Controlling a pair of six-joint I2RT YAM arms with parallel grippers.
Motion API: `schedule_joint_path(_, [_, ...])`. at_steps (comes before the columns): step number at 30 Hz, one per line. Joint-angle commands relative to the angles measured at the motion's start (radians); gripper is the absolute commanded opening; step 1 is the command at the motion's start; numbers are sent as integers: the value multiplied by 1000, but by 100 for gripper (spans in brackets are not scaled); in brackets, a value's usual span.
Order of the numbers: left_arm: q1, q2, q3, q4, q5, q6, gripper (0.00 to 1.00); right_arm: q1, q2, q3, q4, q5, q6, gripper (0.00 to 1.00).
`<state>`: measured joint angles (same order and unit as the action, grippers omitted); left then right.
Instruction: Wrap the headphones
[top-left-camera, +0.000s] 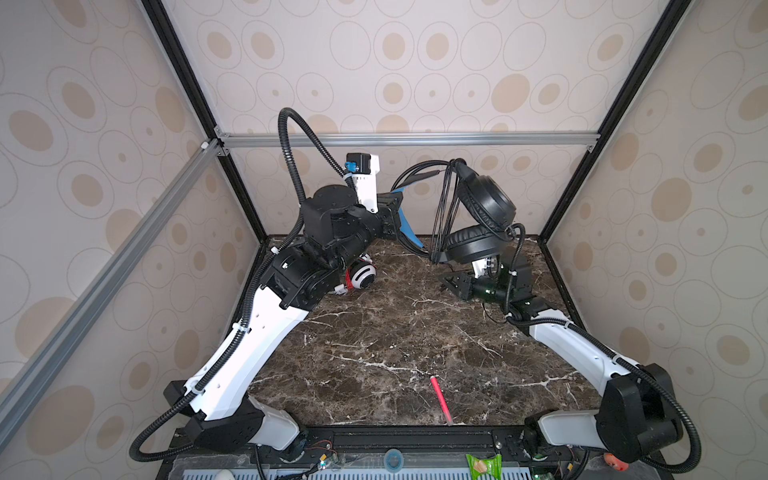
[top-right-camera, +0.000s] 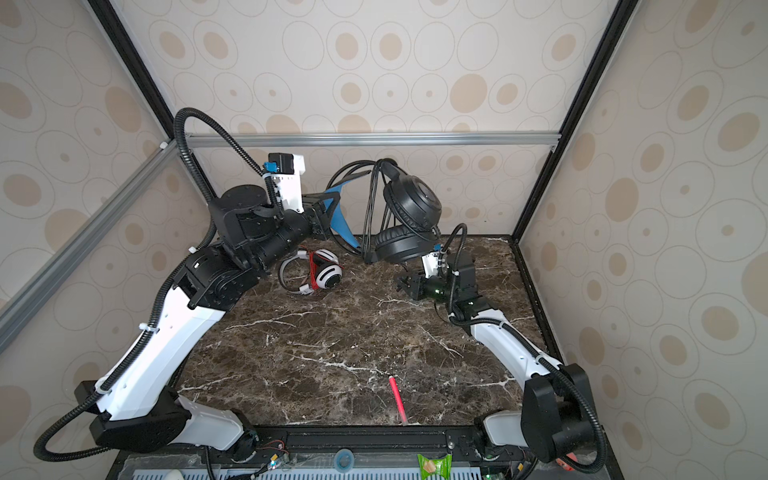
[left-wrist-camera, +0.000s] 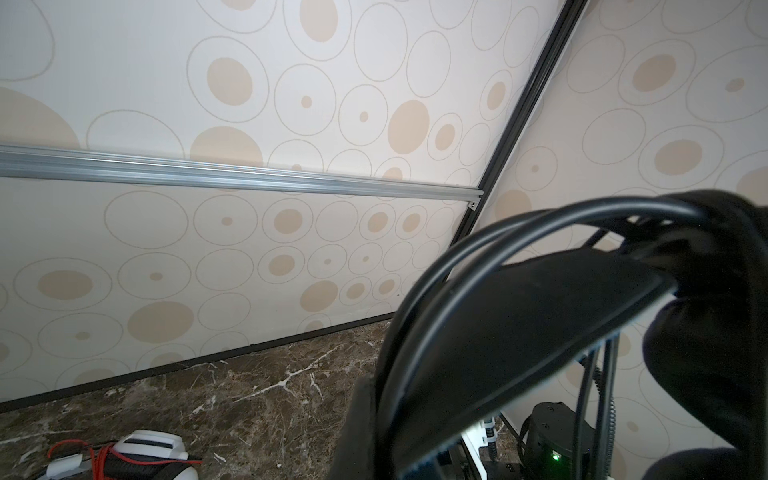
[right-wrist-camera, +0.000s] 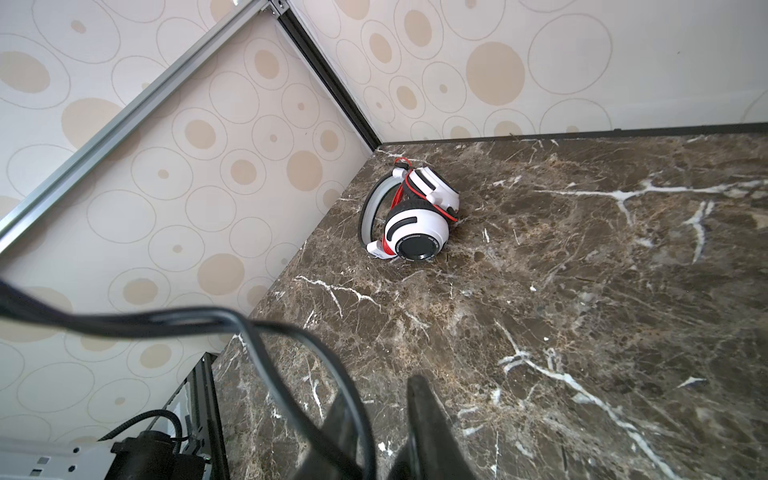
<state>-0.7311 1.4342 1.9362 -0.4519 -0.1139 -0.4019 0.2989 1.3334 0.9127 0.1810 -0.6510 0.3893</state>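
The black headphones (top-left-camera: 486, 203) (top-right-camera: 415, 203) hang in the air at the back of the table. My left gripper (top-left-camera: 392, 208) (top-right-camera: 322, 212) is shut on their blue-lined band (left-wrist-camera: 519, 316). Their black cord (top-left-camera: 442, 216) (top-right-camera: 370, 216) runs in several loops from the top of the band down past the ear cups. My right gripper (top-left-camera: 446, 282) (top-right-camera: 401, 282) (right-wrist-camera: 380, 399) sits low under the cups, pointing left, open a little, with bare table showing between its fingers. A loop of the cord (right-wrist-camera: 266, 349) crosses one finger. The white headphones (top-left-camera: 361, 276) (top-right-camera: 326, 274) (right-wrist-camera: 415, 224) (left-wrist-camera: 149, 449), red cord around them, lie at the back left.
A thin pink-red pen (top-left-camera: 441, 399) (top-right-camera: 397, 399) lies near the front edge of the marble table (top-left-camera: 374, 340). Patterned walls with metal rails close in the back and both sides. A green wrapper (top-left-camera: 484, 463) lies on the front ledge.
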Motion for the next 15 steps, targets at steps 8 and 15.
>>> schedule_joint_path(8, [8,-54,18,116,5,-60,0,-1,-29,2,21,-3,11,24])
schedule_joint_path(15, [9,-53,20,118,8,-61,0,-1,-42,-26,17,1,16,25])
